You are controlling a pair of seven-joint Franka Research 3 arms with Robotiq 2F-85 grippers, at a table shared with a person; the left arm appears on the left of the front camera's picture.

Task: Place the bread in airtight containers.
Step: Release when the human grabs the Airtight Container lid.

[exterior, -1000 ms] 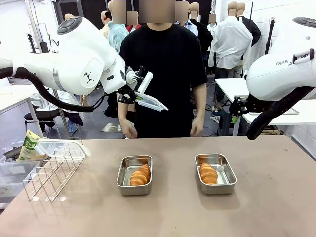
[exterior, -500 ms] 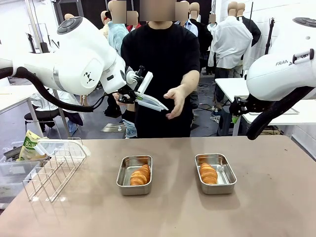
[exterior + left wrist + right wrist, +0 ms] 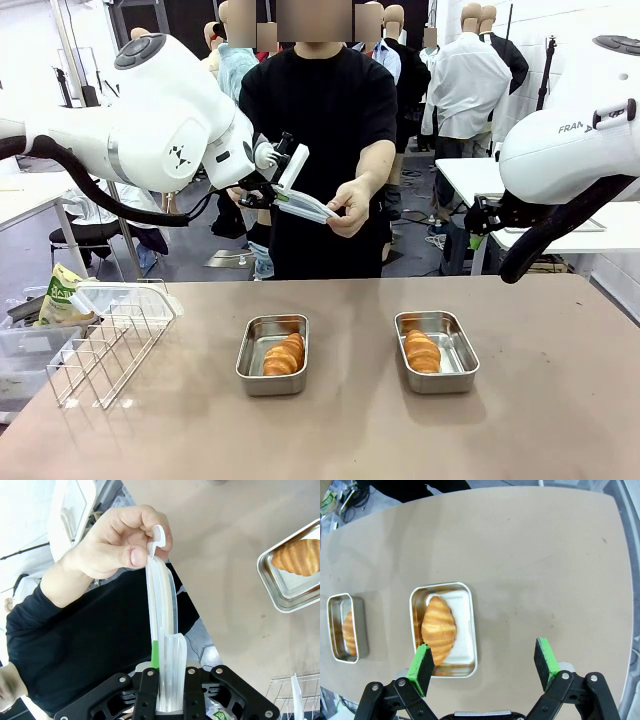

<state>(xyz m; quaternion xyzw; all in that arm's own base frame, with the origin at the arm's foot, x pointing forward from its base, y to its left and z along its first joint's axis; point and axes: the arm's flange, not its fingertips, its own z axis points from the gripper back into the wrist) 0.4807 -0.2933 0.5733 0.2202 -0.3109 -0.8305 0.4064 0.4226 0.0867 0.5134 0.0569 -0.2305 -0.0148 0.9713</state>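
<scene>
Person's hand has risen to pinch the lid at its far end; left gripper fingers pinch the near end; left tin holds bread, right tin holds bread, both uncovered on the desk; right gripper fingers spread. Step looks like lid handover; next, left fingers should let go.

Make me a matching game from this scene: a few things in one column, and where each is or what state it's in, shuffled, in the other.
Things:
1. lid
2. right gripper
3. wire basket
4. bread rolls

Places or states:
A. one lying in each of the two steel tins
B. open, up above the table
C. pinched between the left gripper and the person's hand
D. at the table's left side

Pairs: 1-C, 2-B, 3-D, 4-A
</scene>
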